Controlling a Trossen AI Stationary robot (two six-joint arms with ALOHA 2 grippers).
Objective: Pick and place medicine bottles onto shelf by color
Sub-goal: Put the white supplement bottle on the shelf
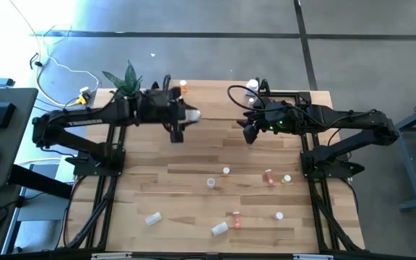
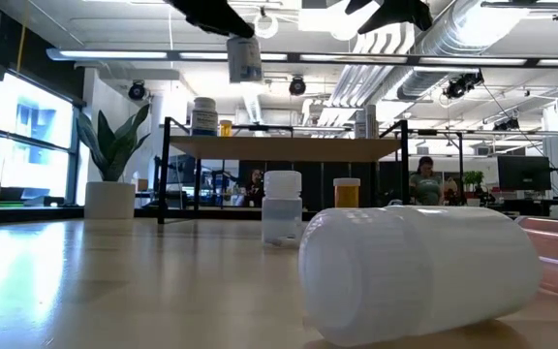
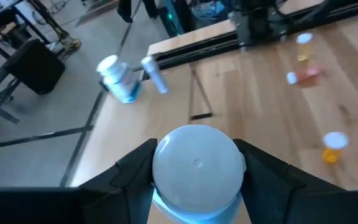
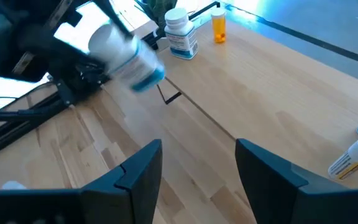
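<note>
Left gripper [image 1: 180,124] hangs over the near edge of the shelf [image 1: 215,108], its two dark fingers [image 3: 129,171] clamped on a white-capped medicine bottle with a blue-banded label [image 3: 196,171]; the low view shows that bottle lifted clear above the shelf board, hanging cap-up from the fingers. Right gripper [image 1: 250,133] hovers just off the shelf's near edge toward its right end, jaws apart with nothing between them and bare wood showing through the gap. On the shelf's left end stand a white bottle with a blue label [image 4: 180,32] and an orange bottle [image 4: 219,27] side by side; at the right end two white bottles sit close together, both upright [image 3: 118,78]. More bottles lie scattered on the planked tabletop [image 1: 186,180] in front: a large white one on its side [image 2: 419,271] closest to the low camera, a small white one upright [image 2: 282,206] and an amber one [image 2: 347,192] behind it. A potted plant [image 1: 125,78] sits at the table's far left corner.
</note>
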